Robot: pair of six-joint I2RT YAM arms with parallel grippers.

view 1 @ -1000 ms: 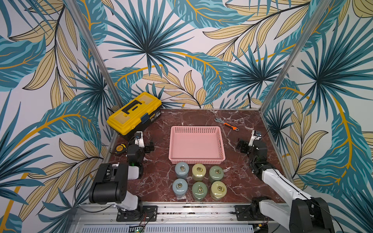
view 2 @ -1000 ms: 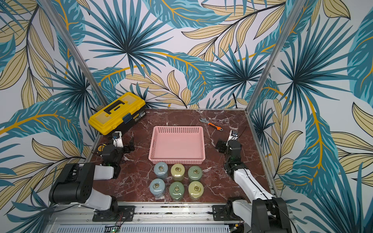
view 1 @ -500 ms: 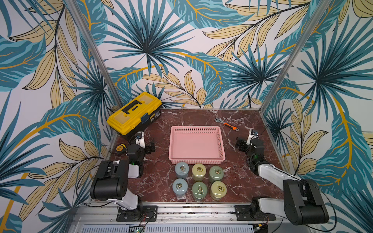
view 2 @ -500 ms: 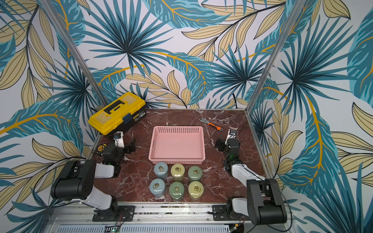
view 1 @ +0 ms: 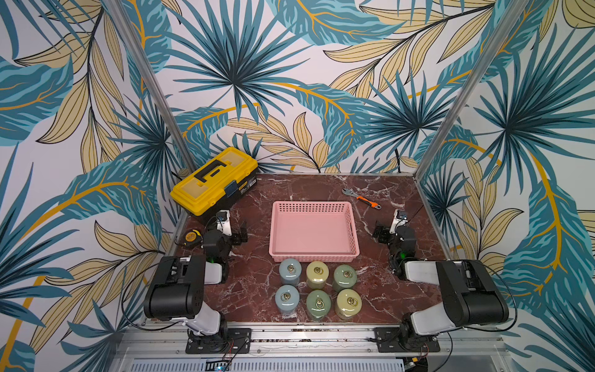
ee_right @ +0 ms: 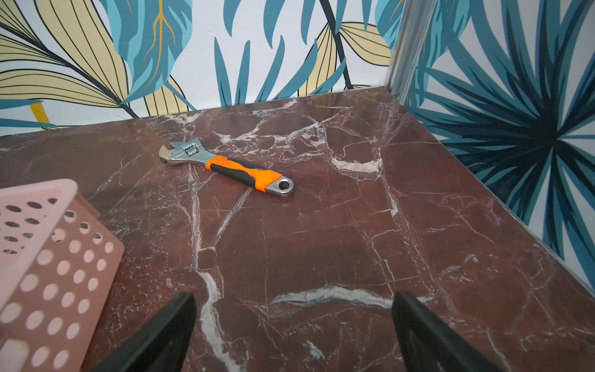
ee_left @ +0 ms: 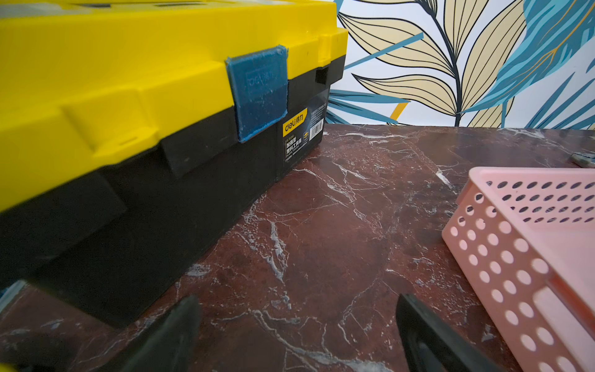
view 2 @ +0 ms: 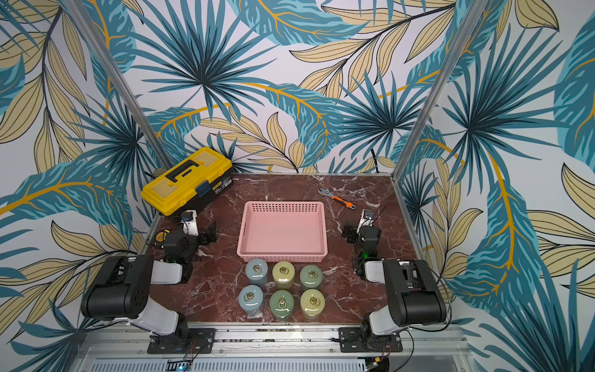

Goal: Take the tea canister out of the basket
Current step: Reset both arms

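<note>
The setting is a robotics laboratory test cell. A red marble-patterned tabletop (view 1: 322,190) is enclosed on three sides by leaf-print wall panels (view 1: 289,80) joined at aluminium corner posts (view 1: 145,74), and two arm bases (view 1: 219,343) are bolted to an aluminium rail (view 1: 309,335) along the front edge. Items on it include a yellow toolbox (view 1: 212,180), an adjustable wrench (view 1: 362,198) and the pink basket (view 1: 314,203).

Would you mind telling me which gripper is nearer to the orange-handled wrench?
Right. The right gripper sits open on the wrench's side of the basket, facing it; the left gripper is across the basket, beside the yellow toolbox.
</note>
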